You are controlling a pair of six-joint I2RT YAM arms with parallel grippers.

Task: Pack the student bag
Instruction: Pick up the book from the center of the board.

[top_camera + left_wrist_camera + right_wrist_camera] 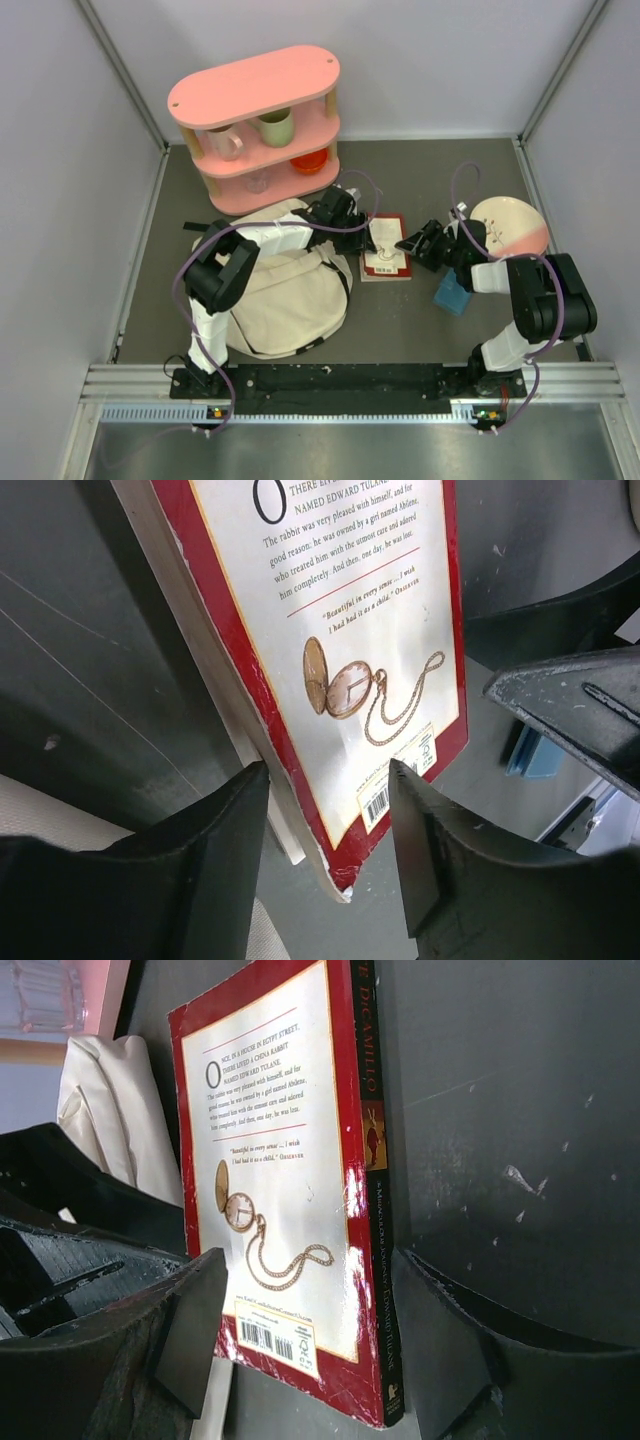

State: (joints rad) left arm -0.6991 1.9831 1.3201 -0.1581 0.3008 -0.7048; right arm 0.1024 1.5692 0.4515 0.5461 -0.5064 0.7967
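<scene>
The cream student bag (pixel 285 290) lies on the dark table at left centre; a fold of it shows in the right wrist view (pixel 100 1110). A red-bordered book (pixel 387 247) lies back cover up just right of the bag. My left gripper (pixel 355 228) is open at the book's left edge, and the book's near corner (pixel 345 865) sits between its fingers (pixel 230 860) untouched. My right gripper (pixel 410 243) is open at the book's right edge. In its wrist view the book (pixel 290 1210) lies between the fingers (pixel 450 1340), spine towards the right one.
A pink three-tier shelf (pixel 255 95) with cups stands at the back. A white and pink plate (pixel 510 225) lies at the right and a blue block (pixel 452 295) in front of it. A pale flat thing (pixel 210 1405) shows under the book's edge.
</scene>
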